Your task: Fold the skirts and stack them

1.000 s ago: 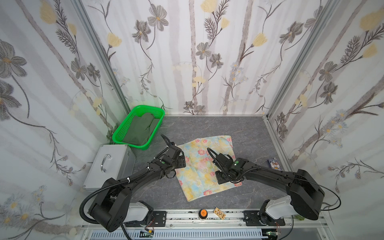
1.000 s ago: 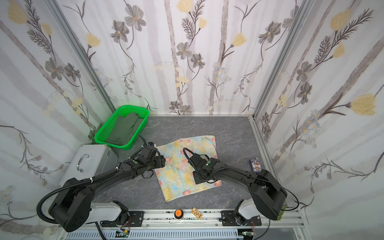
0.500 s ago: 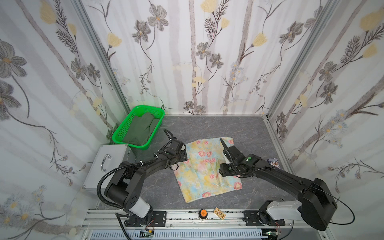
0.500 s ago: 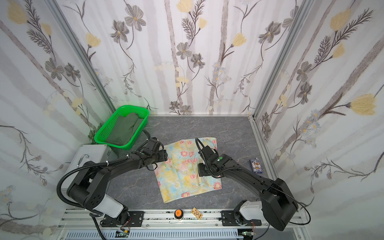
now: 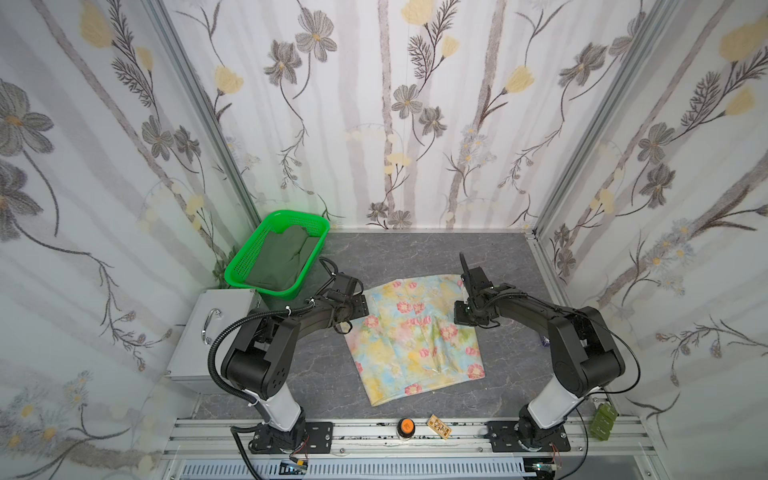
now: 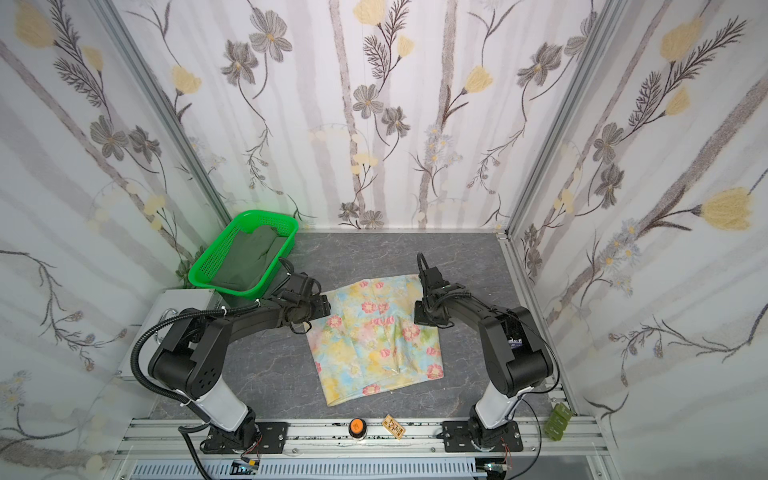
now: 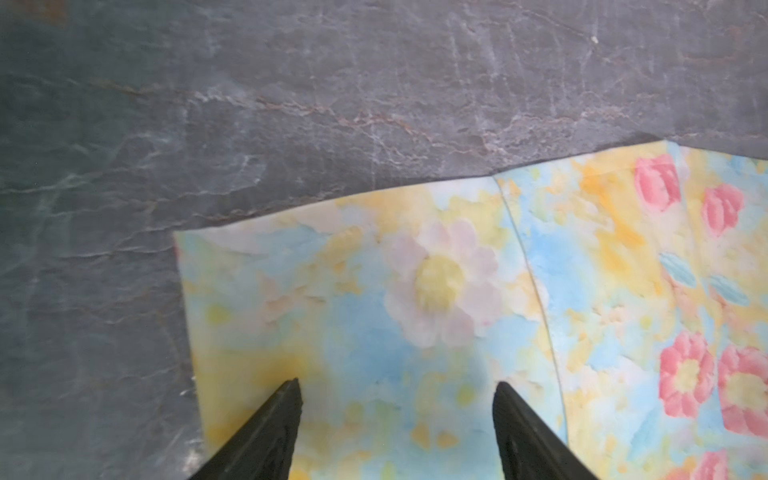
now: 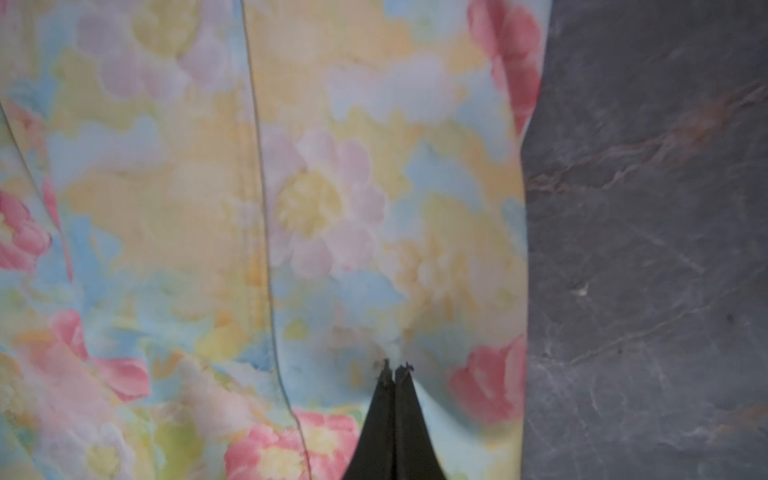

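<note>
At the floral skirt's [image 5: 415,332] far corners, the right pincer [image 8: 394,368] moves over it, shut but empty, and the left pincer [image 7: 397,384] stands released; next we close left, then fold.

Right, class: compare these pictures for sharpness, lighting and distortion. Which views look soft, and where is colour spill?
Both top views: sharp, evenly lit, corner posts splayed by the wide lens; the green basket tints the wall beside it. Left wrist view: floral skirt print soft and smeared. Right wrist view: likewise blurred; only the fingertips look crisp.
</note>
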Controlling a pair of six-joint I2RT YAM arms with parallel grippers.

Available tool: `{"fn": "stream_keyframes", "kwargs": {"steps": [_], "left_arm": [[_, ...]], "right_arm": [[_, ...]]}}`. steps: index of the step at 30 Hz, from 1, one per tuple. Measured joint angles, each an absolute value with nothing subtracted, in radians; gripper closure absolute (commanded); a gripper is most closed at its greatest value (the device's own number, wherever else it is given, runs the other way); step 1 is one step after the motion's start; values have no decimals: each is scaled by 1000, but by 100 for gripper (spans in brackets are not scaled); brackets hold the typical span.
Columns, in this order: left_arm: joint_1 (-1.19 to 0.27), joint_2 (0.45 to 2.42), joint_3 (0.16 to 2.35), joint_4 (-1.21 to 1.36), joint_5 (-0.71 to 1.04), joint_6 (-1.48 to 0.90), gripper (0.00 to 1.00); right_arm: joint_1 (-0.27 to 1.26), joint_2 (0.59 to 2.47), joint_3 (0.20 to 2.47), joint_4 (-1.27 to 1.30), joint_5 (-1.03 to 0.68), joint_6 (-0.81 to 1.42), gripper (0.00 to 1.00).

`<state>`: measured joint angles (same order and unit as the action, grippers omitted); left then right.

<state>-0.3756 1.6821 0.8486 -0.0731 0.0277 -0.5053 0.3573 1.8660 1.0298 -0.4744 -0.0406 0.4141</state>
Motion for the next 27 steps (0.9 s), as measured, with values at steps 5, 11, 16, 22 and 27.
{"fn": "stream_keyframes", "kwargs": {"steps": [5, 11, 16, 22, 27], "left_arm": [[-361, 1661, 812, -47, 39, -509, 24], [-350, 1620, 752, -4, 53, -534, 24], [-346, 1554, 698, -25, 66, -564, 24], [-347, 1454, 663, -117, 89, -603, 23], [-377, 1409, 708, -164, 90, -602, 22]], "right_arm": [[337, 1994, 1171, -475, -16, 384, 100], [321, 2112, 1328, -521, 2, 364, 100], [313, 2223, 1484, -566, 7, 345, 100], [313, 2349, 1700, -630, -5, 327, 100], [313, 2321, 1720, -630, -16, 327, 100]]}}
